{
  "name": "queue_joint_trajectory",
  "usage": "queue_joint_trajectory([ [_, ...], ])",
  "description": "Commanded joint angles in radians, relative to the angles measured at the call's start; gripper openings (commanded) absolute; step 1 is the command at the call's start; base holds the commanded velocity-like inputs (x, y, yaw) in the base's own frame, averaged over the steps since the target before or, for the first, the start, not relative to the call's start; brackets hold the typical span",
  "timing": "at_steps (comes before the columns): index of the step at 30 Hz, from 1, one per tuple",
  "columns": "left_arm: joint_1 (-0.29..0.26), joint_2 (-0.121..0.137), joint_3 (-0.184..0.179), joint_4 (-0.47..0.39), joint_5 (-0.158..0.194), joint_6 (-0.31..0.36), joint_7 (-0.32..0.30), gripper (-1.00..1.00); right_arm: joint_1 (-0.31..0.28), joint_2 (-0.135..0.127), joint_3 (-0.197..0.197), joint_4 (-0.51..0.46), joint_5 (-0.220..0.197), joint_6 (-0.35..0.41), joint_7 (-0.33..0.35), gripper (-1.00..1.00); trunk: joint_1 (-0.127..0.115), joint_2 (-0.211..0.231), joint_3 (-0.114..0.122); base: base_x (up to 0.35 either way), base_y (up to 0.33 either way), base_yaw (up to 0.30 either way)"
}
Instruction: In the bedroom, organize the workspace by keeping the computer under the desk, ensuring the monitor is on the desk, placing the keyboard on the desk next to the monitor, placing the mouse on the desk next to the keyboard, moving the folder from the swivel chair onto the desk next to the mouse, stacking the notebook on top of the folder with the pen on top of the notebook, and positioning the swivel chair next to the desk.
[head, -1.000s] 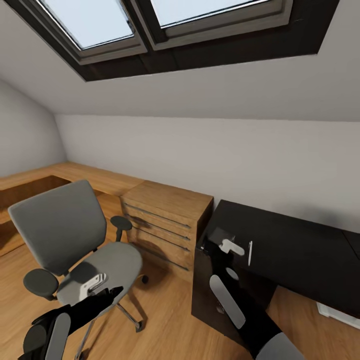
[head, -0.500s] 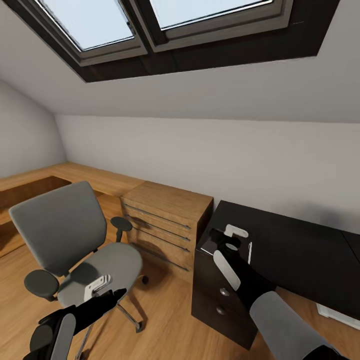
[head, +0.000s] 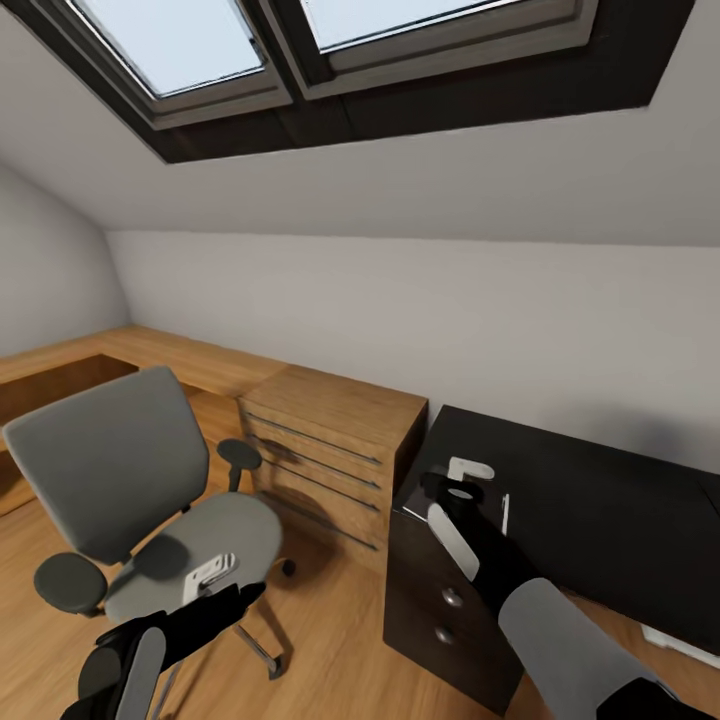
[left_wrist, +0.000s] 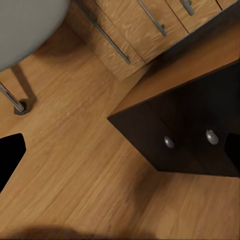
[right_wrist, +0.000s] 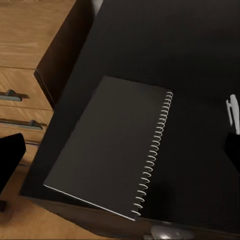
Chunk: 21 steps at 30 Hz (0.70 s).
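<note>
1. Your right hand (head: 470, 478) hovered over the near-left corner of the glossy black surface (head: 590, 500), the L-shaped desk with the dark drawer unit and round silver knobs (left_wrist: 169, 142).
2. Its two dark fingers (right_wrist: 10, 157) were spread wide apart and held nothing.
3. Directly beneath that hand lay the thin dark-grey spiral-bound notebook (right_wrist: 110, 142), flat on the surface at its left end, its white wire binding along the side away from the desk's left edge.
4. The thin white pen (head: 504, 512) lay on the surface just to the right of the notebook, not touching it; in the right wrist view you saw only one end of it (right_wrist: 232, 111).
5. Your left hand (head: 215, 577) sat low on the left, over the near edge of the seat of the grey-upholstered swivel chair (head: 110, 470).
6. Its dark fingers (left_wrist: 9, 155) were also spread apart, empty, with wood-plank floor (left_wrist: 75, 165) between them in the left wrist view.
7. The chair stood to the left of the desk, well apart from it, with black padded armrests (head: 68, 583) and part of a chrome leg (head: 255, 645) showing.
8. A light-wood chest of drawers (head: 335, 455) with long metal handles stood between chair and desk, against the pale wall below the dark-framed skylights (head: 330, 50).
9. You could see a white object (head: 680, 645) on the floor under the desk at far right; what it was could not be told.
</note>
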Motion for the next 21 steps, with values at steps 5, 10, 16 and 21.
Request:
queue_joint_trajectory([
  [5, -0.001, -0.002, -0.001, 0.003, -0.005, 0.006, -0.008, 1.00, -0.001, 0.001, 0.002, 0.012, -0.006, 0.010, -0.006, 1.00, 0.001, -0.001, -0.001, 0.234, -0.029, 0.000],
  [10, -0.001, -0.002, -0.006, 0.016, -0.006, -0.007, -0.007, 1.00, -0.001, -0.029, 0.002, 0.022, 0.000, 0.013, 0.006, 1.00, 0.001, -0.001, -0.001, 0.233, -0.055, 0.000],
  [16, -0.001, -0.001, -0.055, 0.040, -0.005, -0.048, -0.006, 1.00, -0.003, -0.081, 0.000, 0.055, 0.000, 0.020, 0.093, 1.00, 0.001, -0.001, -0.001, 0.194, -0.055, 0.000],
  [21, -0.001, -0.001, -0.062, 0.044, -0.005, -0.051, -0.006, 1.00, -0.005, -0.088, 0.000, 0.099, 0.001, 0.020, 0.108, 1.00, 0.001, -0.001, -0.001, 0.114, -0.008, 0.000],
])
